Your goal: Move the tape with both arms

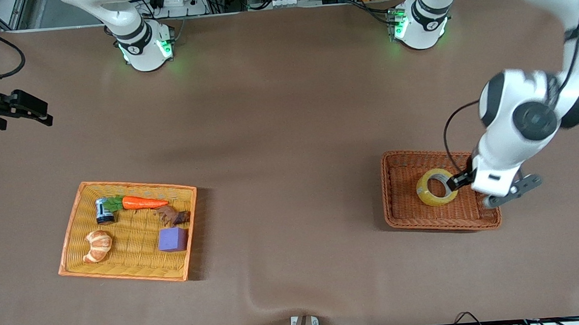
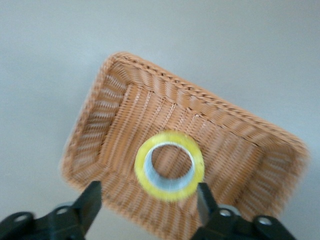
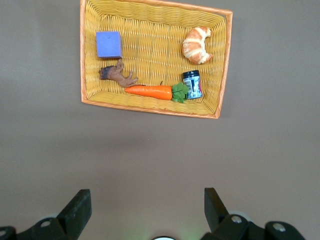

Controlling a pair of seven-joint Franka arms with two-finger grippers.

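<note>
Tape (image 1: pixel 436 187) lies flat in the brown basket (image 1: pixel 400 211); the left pincer (image 2: pixel 149 200) hovers over it, spread wide. It should now draw away, leaving the ring in the basket. The right pincer (image 3: pixel 147 205), also spread, waits above bare counter (image 1: pixel 287 132).

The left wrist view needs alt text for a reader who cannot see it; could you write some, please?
The open left gripper hangs over a roll of yellowish tape lying flat in a brown wicker basket, one finger at each side of the roll.
</note>
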